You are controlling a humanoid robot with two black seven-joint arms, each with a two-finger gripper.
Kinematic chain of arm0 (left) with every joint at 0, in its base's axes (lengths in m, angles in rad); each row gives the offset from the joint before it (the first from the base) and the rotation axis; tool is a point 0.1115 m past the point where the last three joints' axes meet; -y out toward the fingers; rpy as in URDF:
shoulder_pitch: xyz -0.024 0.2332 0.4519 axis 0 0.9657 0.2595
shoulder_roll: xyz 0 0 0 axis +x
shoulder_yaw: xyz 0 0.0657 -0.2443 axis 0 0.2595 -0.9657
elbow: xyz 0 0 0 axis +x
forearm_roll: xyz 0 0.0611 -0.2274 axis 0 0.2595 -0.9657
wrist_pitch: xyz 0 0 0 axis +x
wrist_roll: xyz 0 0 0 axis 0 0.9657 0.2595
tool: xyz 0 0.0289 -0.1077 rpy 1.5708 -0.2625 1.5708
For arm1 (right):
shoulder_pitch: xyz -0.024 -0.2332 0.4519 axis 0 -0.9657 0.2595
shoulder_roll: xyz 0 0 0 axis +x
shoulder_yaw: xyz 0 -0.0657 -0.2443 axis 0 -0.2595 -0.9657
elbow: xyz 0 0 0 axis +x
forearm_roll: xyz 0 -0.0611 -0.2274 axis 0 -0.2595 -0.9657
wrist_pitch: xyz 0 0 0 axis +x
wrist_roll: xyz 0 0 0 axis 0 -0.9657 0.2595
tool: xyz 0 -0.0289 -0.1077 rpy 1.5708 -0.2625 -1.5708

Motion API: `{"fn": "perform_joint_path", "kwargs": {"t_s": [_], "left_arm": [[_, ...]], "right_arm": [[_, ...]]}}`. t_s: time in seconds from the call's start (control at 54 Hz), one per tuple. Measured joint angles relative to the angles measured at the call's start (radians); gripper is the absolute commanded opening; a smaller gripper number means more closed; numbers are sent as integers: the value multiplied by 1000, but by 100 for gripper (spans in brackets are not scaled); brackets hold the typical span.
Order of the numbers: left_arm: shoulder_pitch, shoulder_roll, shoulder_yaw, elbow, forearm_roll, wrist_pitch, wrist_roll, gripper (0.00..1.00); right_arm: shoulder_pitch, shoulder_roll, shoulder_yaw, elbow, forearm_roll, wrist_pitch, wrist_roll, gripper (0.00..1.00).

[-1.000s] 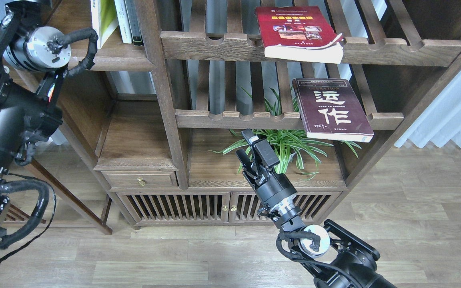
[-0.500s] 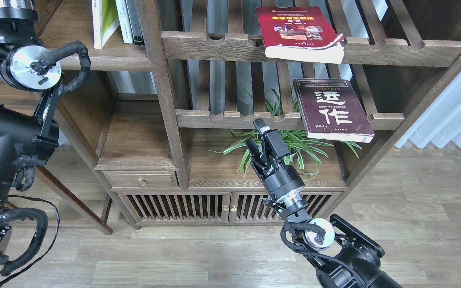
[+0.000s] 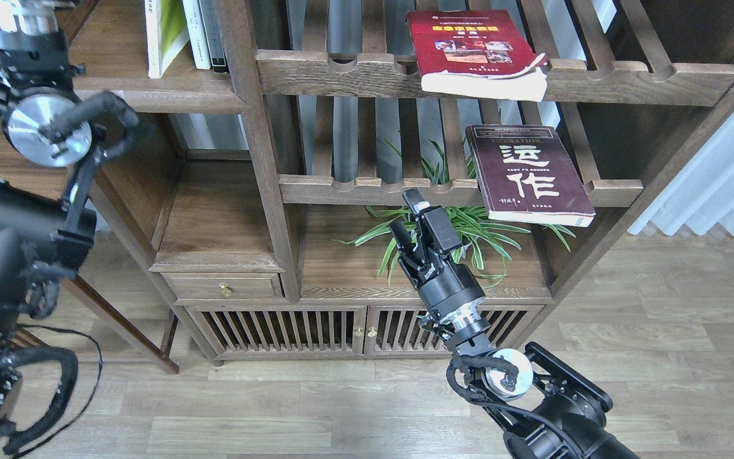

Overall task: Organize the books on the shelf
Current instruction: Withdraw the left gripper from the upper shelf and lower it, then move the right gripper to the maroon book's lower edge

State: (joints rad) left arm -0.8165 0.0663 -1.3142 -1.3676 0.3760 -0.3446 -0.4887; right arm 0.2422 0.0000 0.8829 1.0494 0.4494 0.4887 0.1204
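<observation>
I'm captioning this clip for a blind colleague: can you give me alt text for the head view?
A black right gripper is raised before a dark wooden bookcase, below a maroon paperback overhanging a slatted rack; a red paperback lies on the rack above. A green spider plant sits behind the gripper, and a yellow-green book stands upper left.

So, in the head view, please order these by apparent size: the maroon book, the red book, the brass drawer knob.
1. and 2. The maroon book and the red book look alike in size; I cannot rank them.
3. The brass drawer knob, by far the smallest.
</observation>
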Motion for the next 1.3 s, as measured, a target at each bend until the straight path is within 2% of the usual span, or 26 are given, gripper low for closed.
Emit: {"fn": "perform_joint_path", "kwargs": {"t_s": [0.389,0.5,0.685,1.037,1.296], "left_arm": [[130,-63,111,-14,-1,-113,0,100],[209,-66,137,-13,-3,-139,30,100],[314,-66,181,-13,-8,-144,74,100],[403,-66,278,-6,-9,-144,78,100],[469,-66,298,15,-8,-144,102,100]], "right_arm": [[-4,0,7,-44,5,0,-1,99],[-5,0,29,-90,10,0,-1,99],[-5,-20,69,-147,13,0,-2,99],[1,-87,105,-198,63,0,-10,99],[32,-143,106,-248,98,0,-55,99]]}}
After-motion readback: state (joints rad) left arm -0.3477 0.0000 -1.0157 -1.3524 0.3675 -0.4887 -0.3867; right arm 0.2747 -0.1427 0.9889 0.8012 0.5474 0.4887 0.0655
